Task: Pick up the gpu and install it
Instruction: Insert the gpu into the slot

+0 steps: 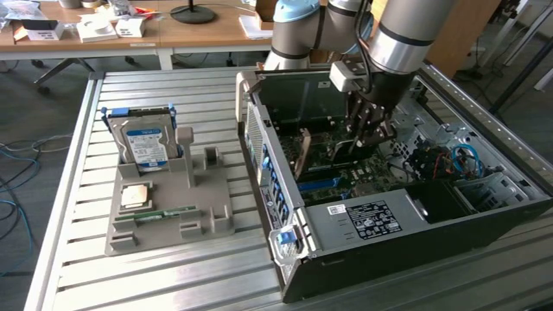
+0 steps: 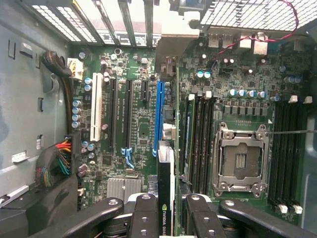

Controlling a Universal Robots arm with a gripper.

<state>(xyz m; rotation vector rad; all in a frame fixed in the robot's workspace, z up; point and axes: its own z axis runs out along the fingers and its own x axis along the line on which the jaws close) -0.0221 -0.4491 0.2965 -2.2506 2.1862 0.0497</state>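
Exterior view: end effector [image 1: 367,133] sits inside the open computer case [image 1: 415,259] on the counter [image 1: 155,278], pinching the gpu [image 1: 333,150] upright above the motherboard [image 1: 346,178]; wrist view: gpu edge-on between the fingers [image 2: 143,208], in line with the blue slot [image 2: 159,116].

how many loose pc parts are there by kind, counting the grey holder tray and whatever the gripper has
hard drive: 1
memory stick: 1
square tan chip: 1
gpu: 1
total: 4
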